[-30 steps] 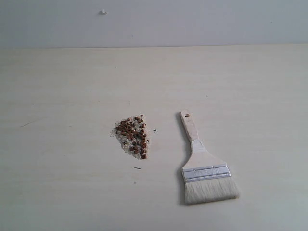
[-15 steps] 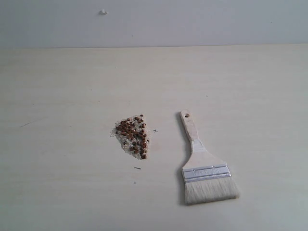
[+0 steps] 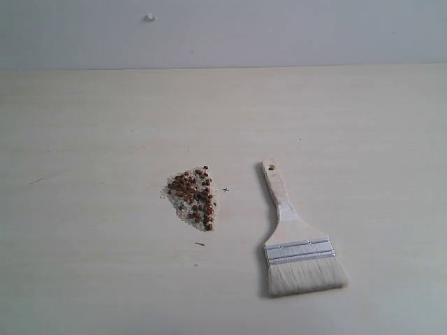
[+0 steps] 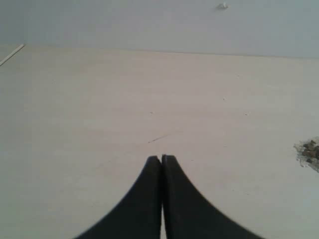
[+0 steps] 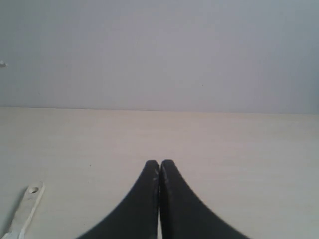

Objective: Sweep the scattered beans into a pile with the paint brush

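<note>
table: pale wood-grain top, lying under and ahead of both claws.
wall: plain grey-white surface, far beyond the tips of both claws, where the table ends.
left claw: two black fingers pressed together along their length, tips meeting with nothing between them, over bare table. It does not appear in the exterior view.
right claw: black fingers likewise pressed tight together and holding nothing, over bare table. It does not appear in the exterior view either.
paint brush: lies flat on the table, free of both claws. Its handle end points toward the wall and its off-white bristles away from it, with a silver ferrule between them. From the right wrist only the holed handle end shows, off to one side of the right claw and apart from its fingers.
pile: one wedge-shaped clump, beside the brush handle with a strip of bare table between them. Its edge sits off to one side of the left claw, well apart from the tips.
beans: small reddish-brown grains packed within the pile, over pale grit.
scratch: thin dark line on the table just ahead of the left claw's tips.
dark sliver: tiny fleck near the pile's narrow end.
cross mark: tiny dark mark between the pile and the handle.
white speck: small blob on the wall, far beyond both claws.
</note>
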